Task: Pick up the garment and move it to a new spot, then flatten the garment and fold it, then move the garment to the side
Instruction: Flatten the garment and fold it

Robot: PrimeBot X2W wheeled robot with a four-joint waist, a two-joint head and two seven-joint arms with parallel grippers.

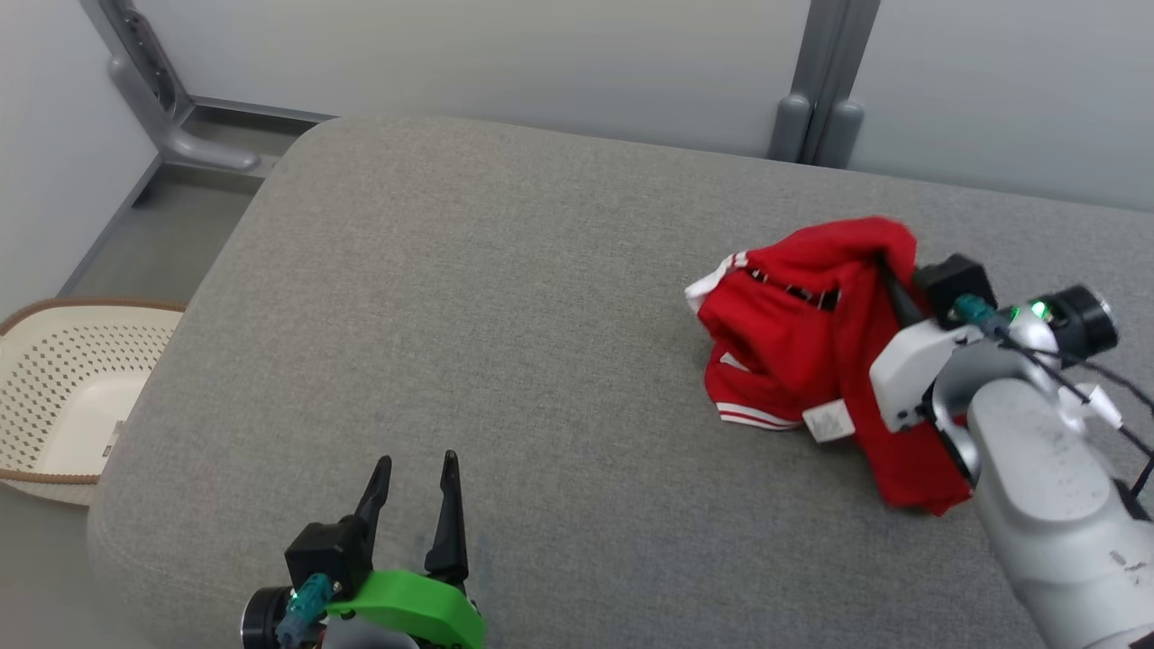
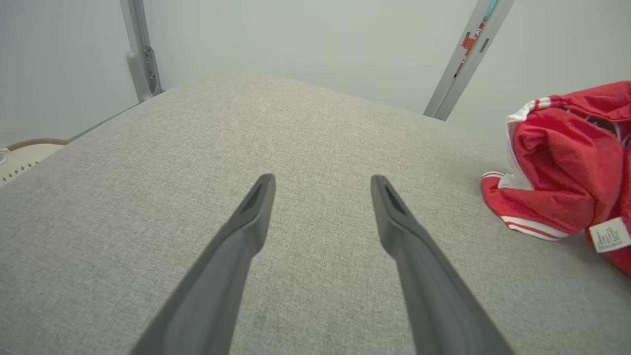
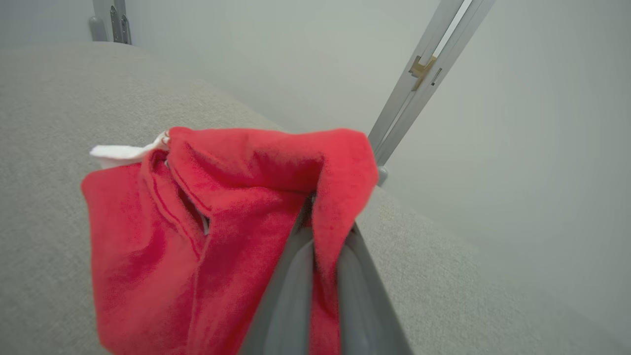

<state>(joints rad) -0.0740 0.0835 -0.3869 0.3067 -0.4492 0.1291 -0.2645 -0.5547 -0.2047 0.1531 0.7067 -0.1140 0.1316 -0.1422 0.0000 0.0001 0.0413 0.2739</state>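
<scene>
A crumpled red garment [image 1: 798, 333] with white striped trim and a white label lies bunched at the right of the grey cushioned surface [image 1: 505, 297]. My right gripper [image 1: 888, 275] is shut on a fold at its upper right edge, lifting that part into a peak. In the right wrist view the red garment [image 3: 207, 231] drapes over and between the closed fingers [image 3: 296, 276]. My left gripper [image 1: 415, 478] stands open over bare surface at the lower left, well apart from the cloth. From the left wrist, the garment [image 2: 567, 172] shows at the far right, beyond the spread fingers [image 2: 251, 222].
A cream perforated basket [image 1: 63, 397] sits on the floor left of the surface. Grey metal posts [image 1: 816, 90] stand against the pale wall behind. The surface's rounded left edge [image 1: 180, 315] drops to the floor.
</scene>
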